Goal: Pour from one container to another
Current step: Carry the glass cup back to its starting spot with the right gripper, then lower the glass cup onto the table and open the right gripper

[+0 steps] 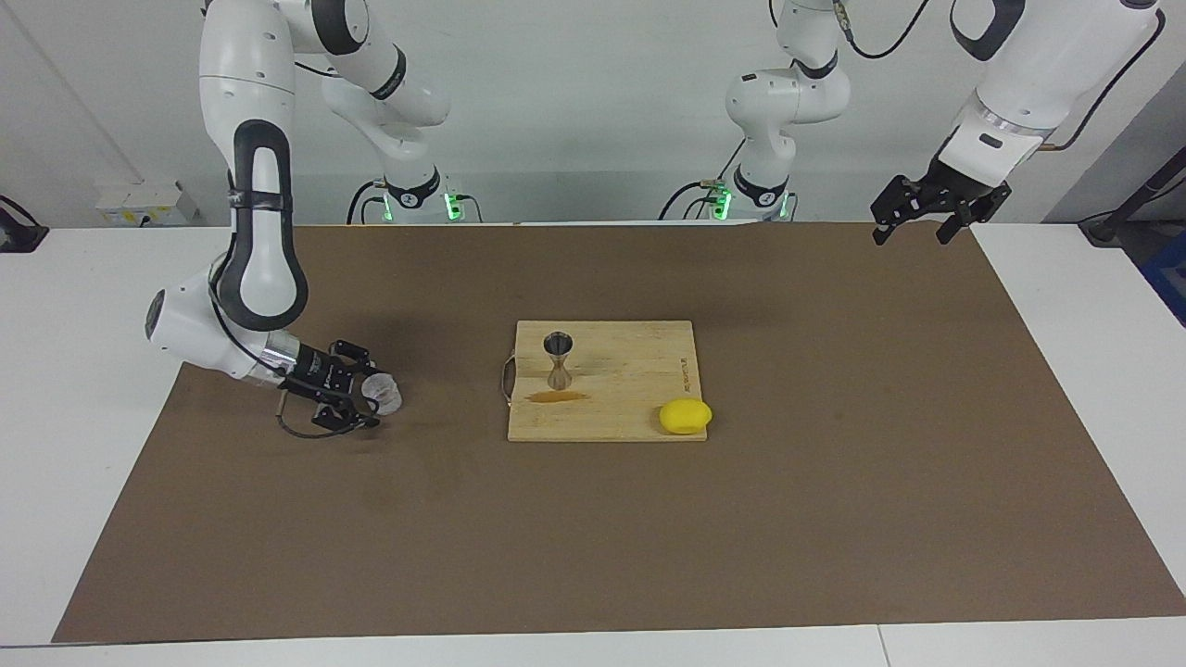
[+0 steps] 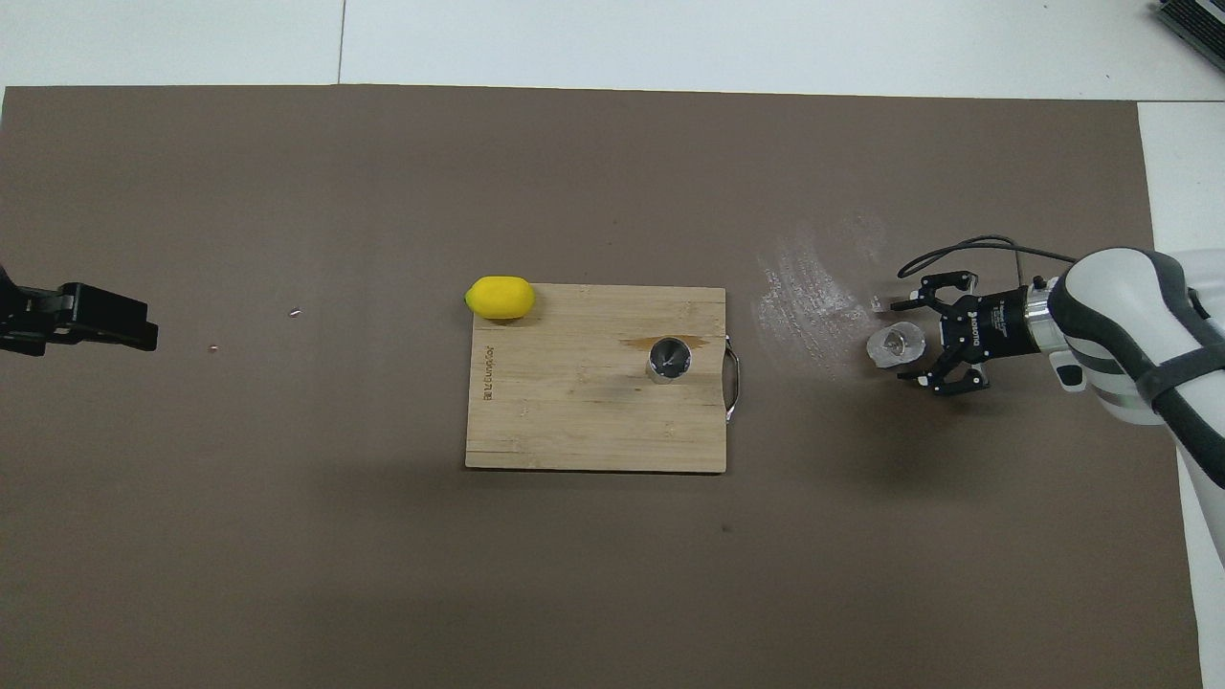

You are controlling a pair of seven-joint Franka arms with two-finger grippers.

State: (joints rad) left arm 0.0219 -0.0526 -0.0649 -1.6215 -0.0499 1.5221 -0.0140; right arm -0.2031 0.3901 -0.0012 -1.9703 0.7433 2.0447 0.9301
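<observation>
The clear measuring cup (image 1: 384, 393) (image 2: 894, 345) sits on the brown mat toward the right arm's end of the table. My right gripper (image 1: 369, 391) (image 2: 902, 343) is low at the mat, open, with one finger on each side of the cup and a gap to both. The steel jigger (image 1: 559, 359) (image 2: 669, 358) stands upright on the wooden cutting board (image 1: 621, 408) (image 2: 574, 411), apart from the cup. My left gripper (image 1: 913, 227) (image 2: 134, 325) waits open and raised over the mat's edge at the left arm's end.
A yellow lemon (image 1: 686, 416) (image 2: 500, 297) rests at a corner of the board. A brownish wet streak (image 1: 556, 397) marks the board beside the jigger. A whitish smear (image 2: 813, 287) lies on the mat between cup and board.
</observation>
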